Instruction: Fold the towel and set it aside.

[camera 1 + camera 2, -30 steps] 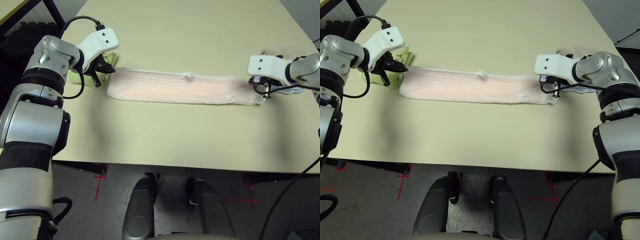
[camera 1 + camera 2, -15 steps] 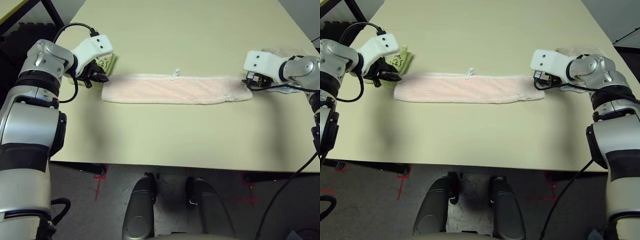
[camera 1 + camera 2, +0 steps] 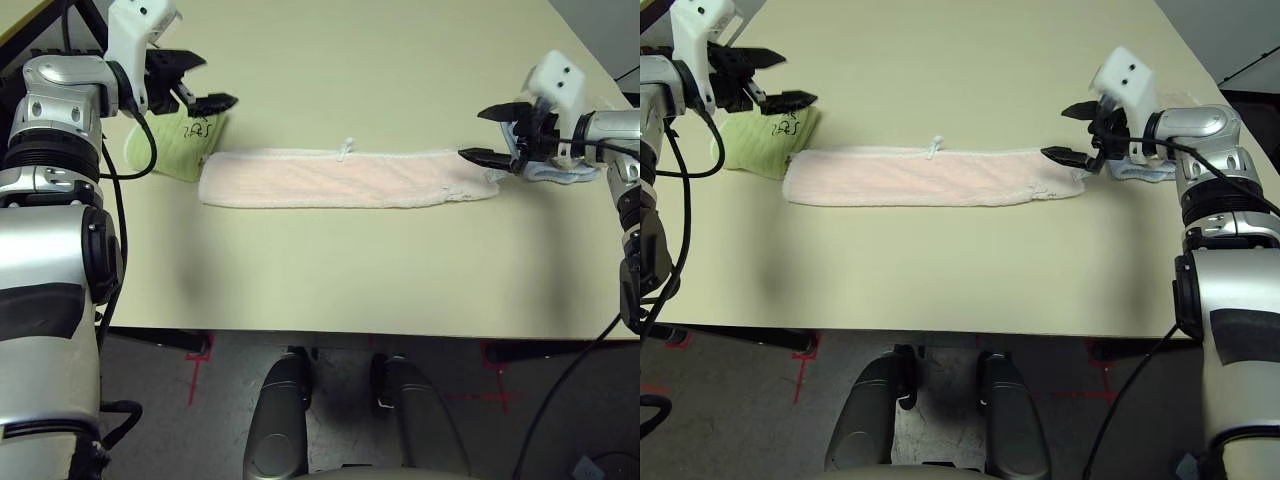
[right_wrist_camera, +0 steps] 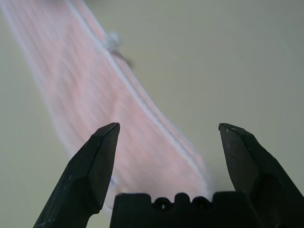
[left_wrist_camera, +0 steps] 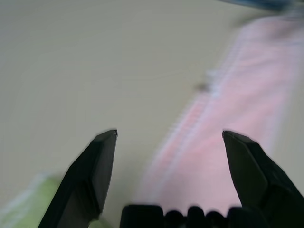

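The towel (image 3: 345, 178), pale pink with a white scalloped edge, lies flat on the table as a long narrow folded strip running left to right. A small white tag (image 3: 347, 150) sticks out at the middle of its far edge. My left gripper (image 3: 215, 80) hangs open above the table, just beyond the strip's left end and touching nothing. At the strip's right end my right gripper (image 3: 471, 133) is open too, raised just off the cloth. Both wrist views look along the pink towel (image 4: 95, 90) between spread fingers (image 5: 90, 171).
A lime-green folded towel (image 3: 175, 140) with black writing lies under my left gripper, next to the strip's left end. Light-blue and beige folded towels (image 3: 1140, 170) sit behind my right gripper. The table's front edge (image 3: 350, 330) runs below the strip.
Both grippers have opened, let go of the towel's ends and risen off the table. The strip now lies flat and slack.
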{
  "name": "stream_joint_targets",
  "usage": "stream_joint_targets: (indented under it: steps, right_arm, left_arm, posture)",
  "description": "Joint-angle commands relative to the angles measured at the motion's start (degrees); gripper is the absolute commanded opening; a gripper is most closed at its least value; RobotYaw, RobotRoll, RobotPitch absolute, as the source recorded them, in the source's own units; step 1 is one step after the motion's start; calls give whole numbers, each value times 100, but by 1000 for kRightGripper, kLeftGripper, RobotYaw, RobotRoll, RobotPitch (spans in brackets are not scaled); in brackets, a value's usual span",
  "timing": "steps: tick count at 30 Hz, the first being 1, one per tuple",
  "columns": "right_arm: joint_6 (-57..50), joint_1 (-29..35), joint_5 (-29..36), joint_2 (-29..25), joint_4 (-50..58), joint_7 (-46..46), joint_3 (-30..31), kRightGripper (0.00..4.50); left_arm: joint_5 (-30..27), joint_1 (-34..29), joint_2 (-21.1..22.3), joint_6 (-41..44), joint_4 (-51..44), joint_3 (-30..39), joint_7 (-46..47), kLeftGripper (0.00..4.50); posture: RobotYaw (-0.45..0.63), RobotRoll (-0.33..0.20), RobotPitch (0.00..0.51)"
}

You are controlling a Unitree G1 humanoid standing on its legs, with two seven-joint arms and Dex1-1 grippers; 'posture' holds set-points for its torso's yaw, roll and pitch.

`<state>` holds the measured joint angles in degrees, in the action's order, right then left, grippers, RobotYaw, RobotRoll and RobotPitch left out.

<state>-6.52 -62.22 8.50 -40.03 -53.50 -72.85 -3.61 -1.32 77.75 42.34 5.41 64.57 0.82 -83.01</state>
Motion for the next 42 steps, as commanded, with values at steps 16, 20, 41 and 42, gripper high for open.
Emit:
stream_joint_targets:
  steps: [16,20,41,42]
  right_arm:
    - [-4285,1674,2206,429,2738,2168,-1762,4500]
    - [-5023,2265,2745,591,3475,2990,-2452,4500]
    - [-6051,3192,3756,1704,4303,5539,-3623,4500]
    - [-5960,3160,3708,1755,4200,5610,-3582,4500]
  left_arm:
    - [-825,-2014,-398,-1028,-1482,225,-434,4484]
    - [-841,-1829,-505,-1086,-1052,329,-48,4484]
    - [-722,-1310,-703,-1244,-308,222,-86,4484]
    - [-720,-1303,-703,-1241,-316,219,-99,4484]
  posture:
    - [70,0,221]
    - [55,0,224]
    - [51,0,226]
    - [51,0,226]
